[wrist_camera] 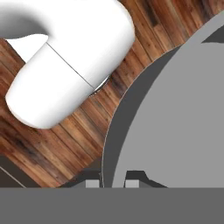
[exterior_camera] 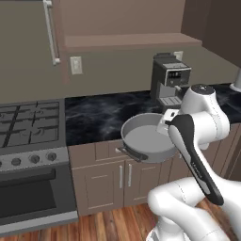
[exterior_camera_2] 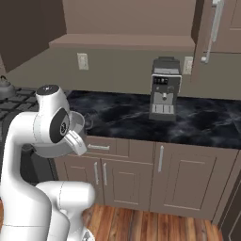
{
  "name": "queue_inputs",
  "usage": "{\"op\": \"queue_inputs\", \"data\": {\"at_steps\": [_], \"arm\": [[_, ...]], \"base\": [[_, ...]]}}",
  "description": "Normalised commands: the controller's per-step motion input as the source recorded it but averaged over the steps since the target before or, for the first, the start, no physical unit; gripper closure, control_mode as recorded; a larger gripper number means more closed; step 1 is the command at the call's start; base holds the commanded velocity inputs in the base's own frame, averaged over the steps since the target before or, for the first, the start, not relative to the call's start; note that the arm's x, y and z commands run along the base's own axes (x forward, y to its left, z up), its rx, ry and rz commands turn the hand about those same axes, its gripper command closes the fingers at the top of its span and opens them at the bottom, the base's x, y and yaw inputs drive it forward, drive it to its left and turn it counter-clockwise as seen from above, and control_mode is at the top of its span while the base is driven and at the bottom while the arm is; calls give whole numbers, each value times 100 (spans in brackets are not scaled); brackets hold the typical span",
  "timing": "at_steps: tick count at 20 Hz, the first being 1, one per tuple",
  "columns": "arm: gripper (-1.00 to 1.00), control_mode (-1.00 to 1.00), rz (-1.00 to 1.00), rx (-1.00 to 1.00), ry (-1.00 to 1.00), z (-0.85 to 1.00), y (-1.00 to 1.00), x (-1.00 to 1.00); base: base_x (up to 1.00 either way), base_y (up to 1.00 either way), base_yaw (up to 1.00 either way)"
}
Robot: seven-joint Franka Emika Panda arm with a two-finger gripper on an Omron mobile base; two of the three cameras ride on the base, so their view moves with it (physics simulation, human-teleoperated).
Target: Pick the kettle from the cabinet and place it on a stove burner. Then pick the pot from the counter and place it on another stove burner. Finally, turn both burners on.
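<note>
The wide, shallow, round grey metal pot (exterior_camera: 147, 138) is held clear of the glossy black marble-like counter (exterior_camera: 101, 117), out in front of the counter's front edge and above the brown wooden cabinet doors with metal bar handles (exterior_camera: 120, 176). In the left base view one small side handle of the pot is seen at about 8 o'clock on its rim, and the white arm covers the rim at about 3 o'clock. In the right base view the pot (exterior_camera_2: 75, 126) is largely hidden behind the arm's white wrist.

In the hand view the gripper (wrist_camera: 109, 183) is seen at 6 o'clock, with the jaws drawn narrowly together and pinching the thin wall of the pot (wrist_camera: 175, 118); one fingertip lies outside the rim and the other inside. The wooden plank floor (wrist_camera: 65, 148) is visible below the pot, toward 9 o'clock.

The grey range with dark square cast grates (exterior_camera: 28, 123) is located at 9 o'clock in the left base view, with a row of round front knobs (exterior_camera: 33, 159) beneath the grates. In the right base view the small grey metal kettle with a black arched handle (exterior_camera_2: 5, 87) is seen at 9 o'clock, at the far left edge, over the range.

A grey and black coffee machine (exterior_camera_2: 164, 89) stands upright on the counter against the back wall.
</note>
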Motion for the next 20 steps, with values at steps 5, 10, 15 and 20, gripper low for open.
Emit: {"op": "queue_inputs", "data": {"at_steps": [5,10,15,20], "arm": [[100,100,0,0,0,0,0,0],[100,100,0,0,0,0,0,0],[100,100,0,0,0,0,0,0],[100,100,0,0,0,0,0,0]], "base": [[-48,48,0],[-41,49,0],[-38,51,0],[-25,65,0]]}}
